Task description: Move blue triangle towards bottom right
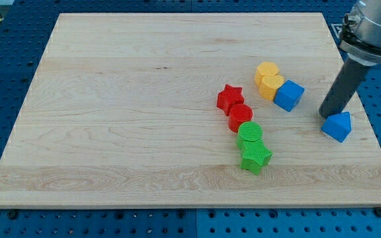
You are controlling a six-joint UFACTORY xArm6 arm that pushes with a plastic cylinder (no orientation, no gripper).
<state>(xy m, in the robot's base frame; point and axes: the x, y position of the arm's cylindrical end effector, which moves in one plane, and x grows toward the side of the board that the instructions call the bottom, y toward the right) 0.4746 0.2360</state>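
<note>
The blue triangle (337, 125) sits near the board's right edge, a little below the middle. My tip (327, 115) stands just at its upper left, touching or almost touching it. The dark rod rises from there toward the view's top right corner.
A blue cube (288, 95) lies left of my tip, touching a yellow heart (271, 85) with a yellow hexagon (266, 71) behind it. A red star (230, 98), red cylinder (240, 117), green cylinder (249, 133) and green star (255, 157) form a chain at centre. The wooden board's right edge (369, 125) is close.
</note>
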